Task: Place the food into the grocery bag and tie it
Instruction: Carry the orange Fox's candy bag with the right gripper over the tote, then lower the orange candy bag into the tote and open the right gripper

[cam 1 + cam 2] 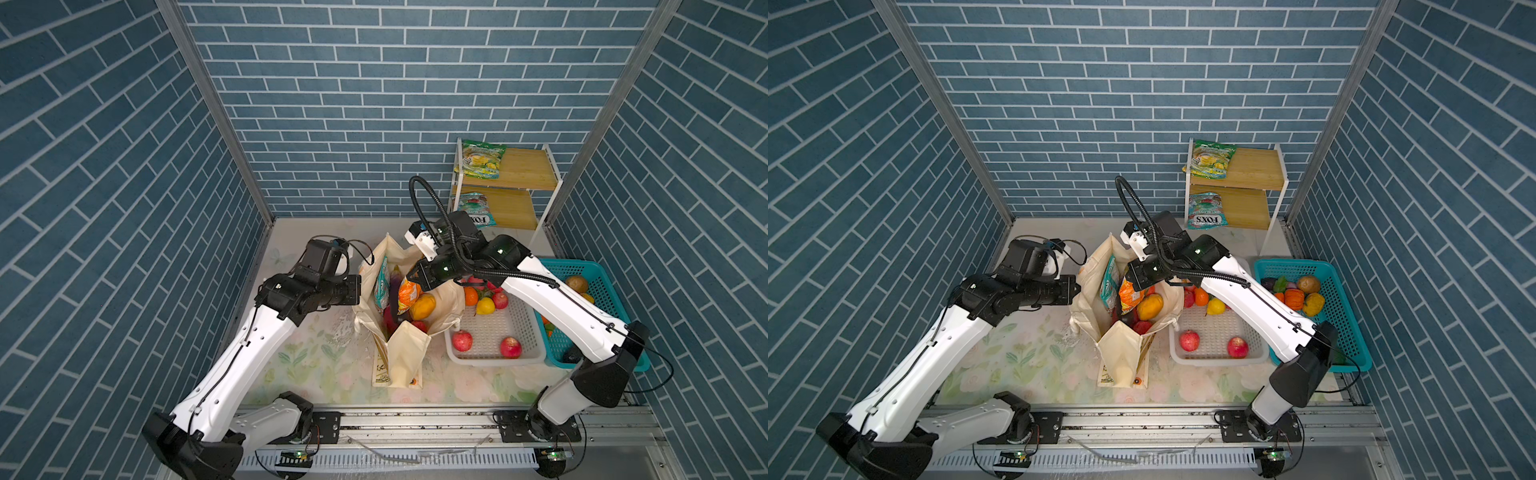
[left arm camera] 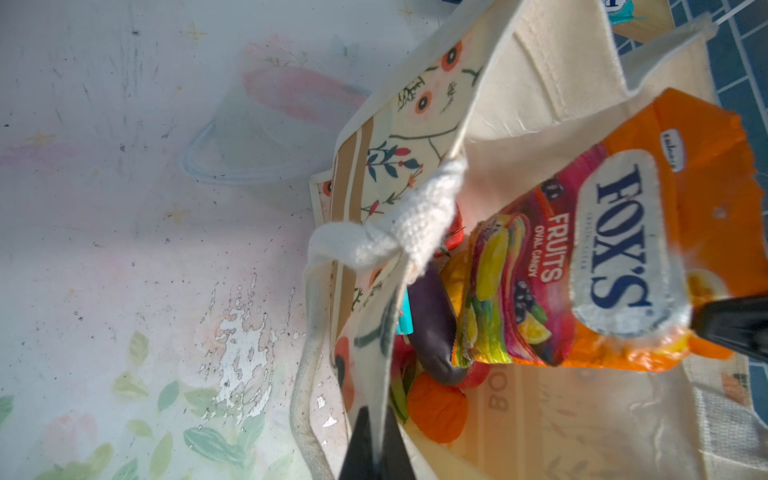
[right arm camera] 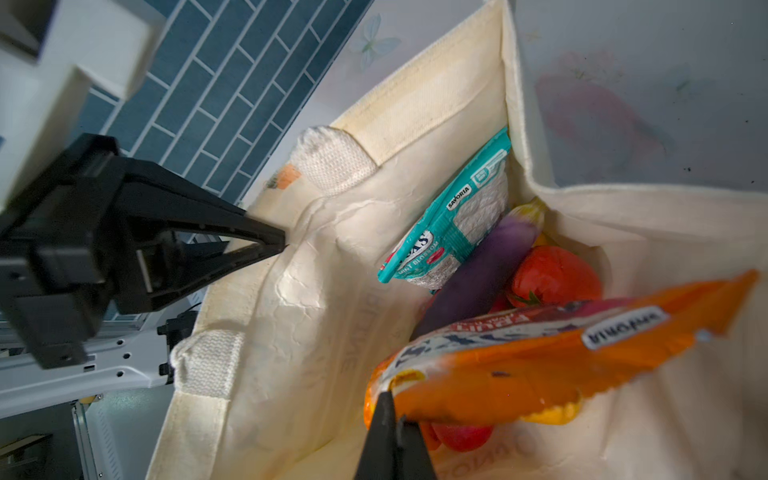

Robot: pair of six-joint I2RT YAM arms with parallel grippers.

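Top views — 2 pkts (image 1: pixel 482 160) on shelf (image 1: pixel 528 168), 2 in bag (image 1: pixel 409 357) — 2 baskets (image 1: pixel 498 360)

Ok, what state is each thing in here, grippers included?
grocery bag, upright, mouth open, partly filled
orange FOX'S packet, gripped at the bag mouth
teal mint packet, inside the bag
left gripper, shut on bag rim
right gripper, shut on orange packet
white basket, partly filled
teal basket, partly filled

White perforated basket (image 1: pixel 490 362) at four o'clock on floral table cover (image 1: pixel 316 361), teal mesh basket (image 1: pixel 604 278) just beside it toward three o'clock, two-tier wooden shelf rack (image 1: pixel 530 168) at one o'clock against blue brick-pattern wall (image 1: pixel 374 104), metal rail (image 1: pixel 415 420) at six o'clock.
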